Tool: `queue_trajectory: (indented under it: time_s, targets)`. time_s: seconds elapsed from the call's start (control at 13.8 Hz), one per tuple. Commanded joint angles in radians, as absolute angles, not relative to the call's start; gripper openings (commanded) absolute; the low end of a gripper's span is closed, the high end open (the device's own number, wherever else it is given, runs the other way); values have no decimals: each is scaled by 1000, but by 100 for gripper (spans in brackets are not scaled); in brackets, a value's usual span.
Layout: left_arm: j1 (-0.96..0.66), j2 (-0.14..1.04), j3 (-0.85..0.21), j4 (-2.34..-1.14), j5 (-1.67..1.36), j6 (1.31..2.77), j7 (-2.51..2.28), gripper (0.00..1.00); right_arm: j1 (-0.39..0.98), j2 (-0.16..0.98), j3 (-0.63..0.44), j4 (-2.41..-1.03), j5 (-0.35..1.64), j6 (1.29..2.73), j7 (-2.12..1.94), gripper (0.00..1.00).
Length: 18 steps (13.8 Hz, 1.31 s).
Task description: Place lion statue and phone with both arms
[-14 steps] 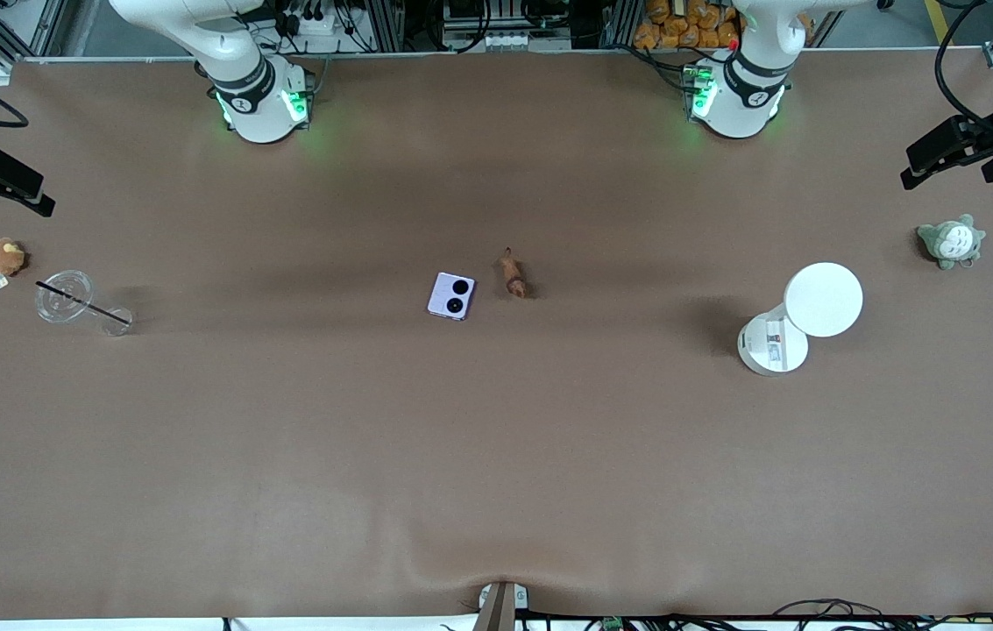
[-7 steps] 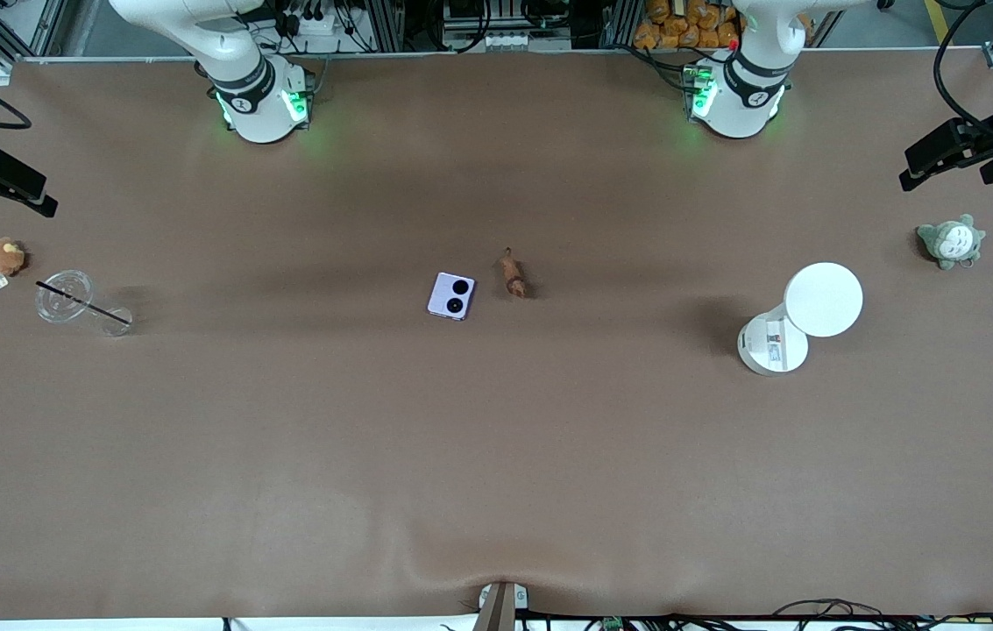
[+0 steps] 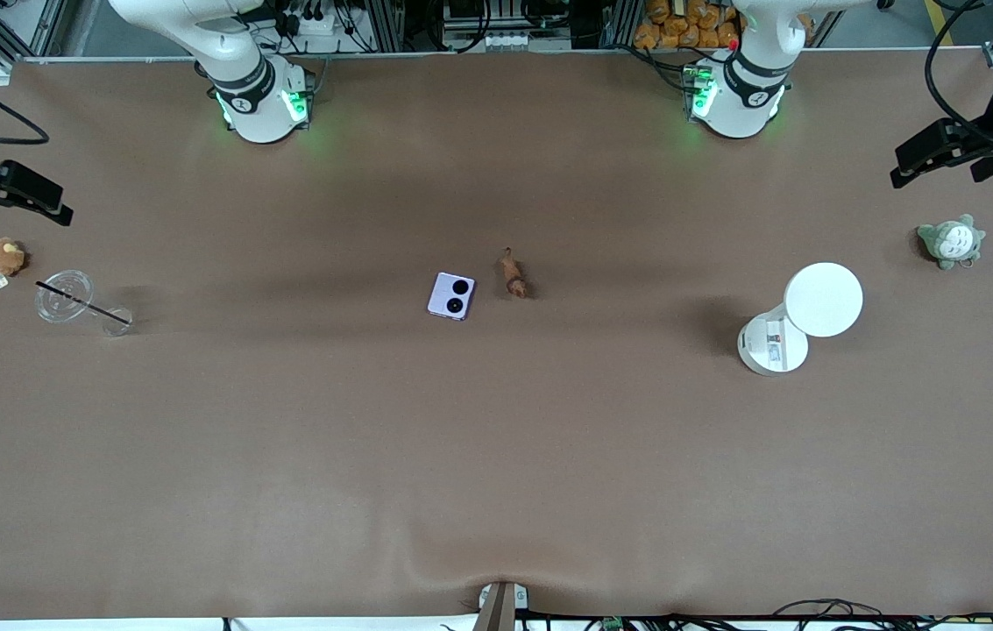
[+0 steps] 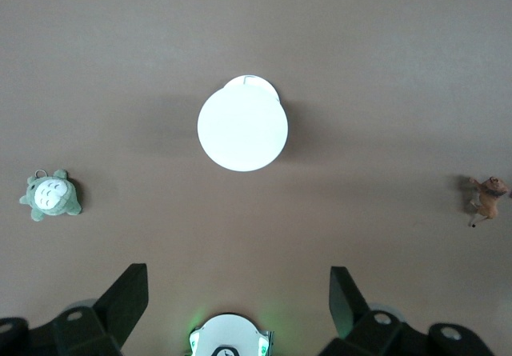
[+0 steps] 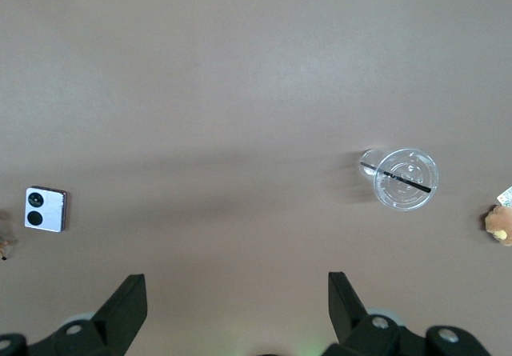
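Your phone (image 3: 451, 295) and lion statue (image 3: 513, 274) sit mid-surface (image 3: 496, 456), side by side; left gripper (image 3: 943, 156) and right gripper (image 3: 10, 194) hang wide open, empty, over opposite ends.

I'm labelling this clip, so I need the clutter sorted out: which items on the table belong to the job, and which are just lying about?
Job items:
- lion statue, mid-table
- phone, beside the lion statue

Lying about:
- white device, toward the left arm's end
- grey-green plush, same end
- clear cup with straw, toward the right arm's end
- brown plush, same end
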State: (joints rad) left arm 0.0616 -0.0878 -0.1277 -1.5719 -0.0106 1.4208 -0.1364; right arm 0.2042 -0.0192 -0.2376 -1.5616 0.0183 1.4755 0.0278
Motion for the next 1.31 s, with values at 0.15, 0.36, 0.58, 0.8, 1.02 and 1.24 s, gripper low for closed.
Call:
queue_trajectory:
  time_s: [0.15,0.36,0.58,0.8,1.02,1.24]
  targets:
    - [58,-51,-181,-1560,0,1399,-146,100,219,44,-242,-1560,14,1468,25,100]
    - [57,-8,-265,-1557,0,1414,-256,100,230,81,-242,-1559,14,1468,21,100]
    - [57,58,-366,-1555,0,1462,-427,100,258,100,-242,-1568,14,1467,21,100]
    - [22,124,-437,-1555,2,1517,-582,100,265,113,-241,-1572,14,1465,21,100]
    - [-86,193,-440,-1555,11,1590,-756,100,285,127,-242,-1577,15,1440,23,100]
    - [-167,256,-440,-1563,17,1661,-876,100,317,135,-241,-1597,26,1427,32,100]
